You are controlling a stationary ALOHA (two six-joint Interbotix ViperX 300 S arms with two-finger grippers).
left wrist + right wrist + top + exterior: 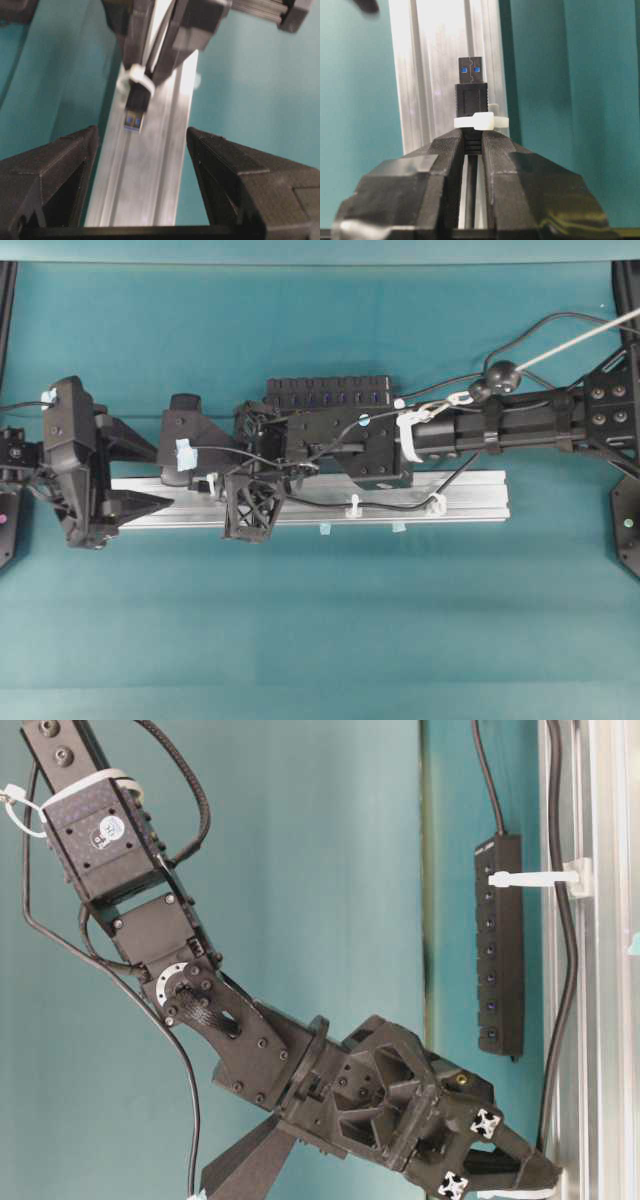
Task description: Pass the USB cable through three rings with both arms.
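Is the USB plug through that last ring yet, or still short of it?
Through. In the right wrist view the USB plug sticks out beyond the white ring, with the right pincer shut on the cable just behind.

Lighting even and bright, diffuse from above — only soft shadows on the cloth under the arms. Glare on the rail in both wrist views, whites nearly blown. Left wrist view soft with blur — plug smeared, near fingers out of focus. Right wrist view is sharp on the plug, its near fingers soft. Overhead is crisp; table-level view is clean.
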